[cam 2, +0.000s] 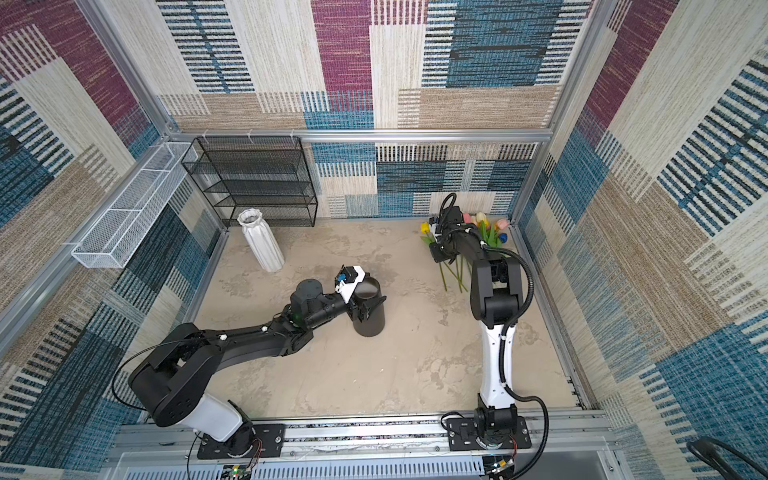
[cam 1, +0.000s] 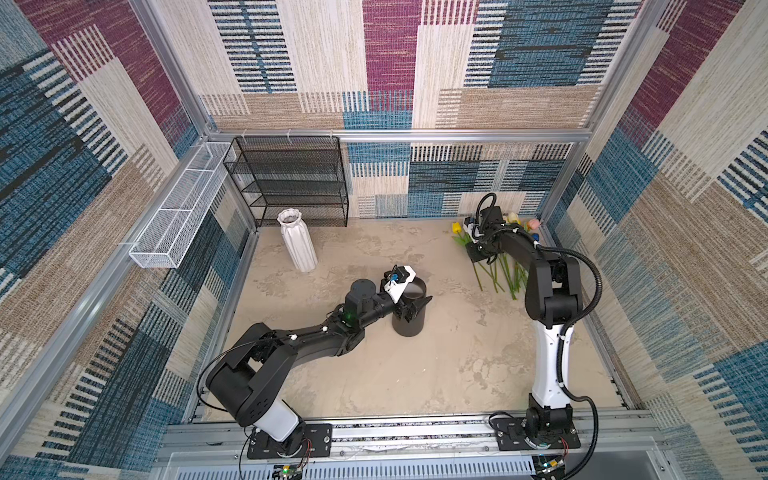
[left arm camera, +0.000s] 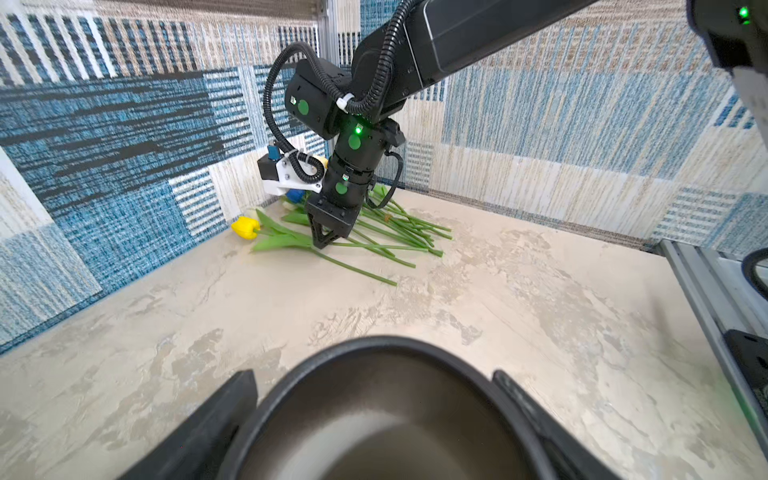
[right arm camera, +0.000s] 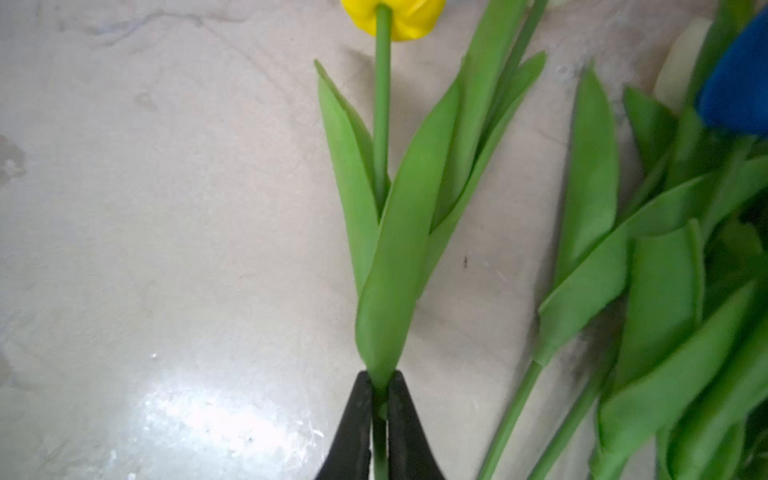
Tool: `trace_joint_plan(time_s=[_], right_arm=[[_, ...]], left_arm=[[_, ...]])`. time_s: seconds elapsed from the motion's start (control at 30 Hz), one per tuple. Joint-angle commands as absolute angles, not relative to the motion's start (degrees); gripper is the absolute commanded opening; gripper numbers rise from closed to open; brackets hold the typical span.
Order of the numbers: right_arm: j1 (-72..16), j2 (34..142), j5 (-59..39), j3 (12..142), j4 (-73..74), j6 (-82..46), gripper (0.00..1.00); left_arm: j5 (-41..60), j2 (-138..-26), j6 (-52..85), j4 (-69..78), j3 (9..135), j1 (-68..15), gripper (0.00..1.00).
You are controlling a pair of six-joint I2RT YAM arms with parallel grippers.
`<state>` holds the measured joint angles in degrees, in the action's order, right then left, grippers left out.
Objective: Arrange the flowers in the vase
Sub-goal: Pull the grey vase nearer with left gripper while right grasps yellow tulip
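Yellow tulip [right arm camera: 390, 249] first: the right hand [right arm camera: 379, 380] is pinched narrow on its bare stem just below the leaf bases. It lies at the side of the flowers [left arm camera: 399, 226] nearest mid-tabletop; they form a loose heap on the tabletop [cam 1: 415, 374] in the far right corner, heads toward the back wall [cam 1: 457, 183]. It looks artificial, so I judge it light, with a thin stem that bends and springs back, soft leaves that would fold and slide in a grip, and a head that squeezing could crush. The bare stem is the place to hold, as here; with the head far from the grip, that end will probably sag and sway once raised.

The left hand [left arm camera: 374, 374] is spread wide on either side of a black pot [left arm camera: 374, 343] standing mid-tabletop; whether its fingers [left arm camera: 232, 399] press its side I cannot tell. A white ribbed vase [cam 1: 297, 243] stands well apart at the far left, so which vessel is meant is not plain.

In both top views the right arm [cam 1: 548, 291] covers the grip and much of the heap, so the stems cannot be counted. The wrist view cuts off the held stem's lower end, and whether the tulip is clear of the tabletop does not show.
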<state>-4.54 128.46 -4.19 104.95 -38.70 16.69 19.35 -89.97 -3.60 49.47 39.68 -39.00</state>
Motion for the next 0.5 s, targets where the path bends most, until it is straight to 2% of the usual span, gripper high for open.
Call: trace_joint_plan(time_s=[0.0,0.3,0.47], right_arm=[[-4.66,126.93,-5.20,104.67,-37.97,15.39,0.11],[-4.75,123.51,-7.91,103.58,-37.24,12.51,0.11],[-4.92,120.19,-9.56,103.98,-38.13,10.87,0.11]], left_arm=[[17.89,-89.13,-5.25,52.39,38.66,-39.02,0.99],[16.25,-82.64,-7.52,46.93,36.73,-39.02,0.99],[19.61,-74.98,-7.60,36.27,39.65,-39.02,0.99]])
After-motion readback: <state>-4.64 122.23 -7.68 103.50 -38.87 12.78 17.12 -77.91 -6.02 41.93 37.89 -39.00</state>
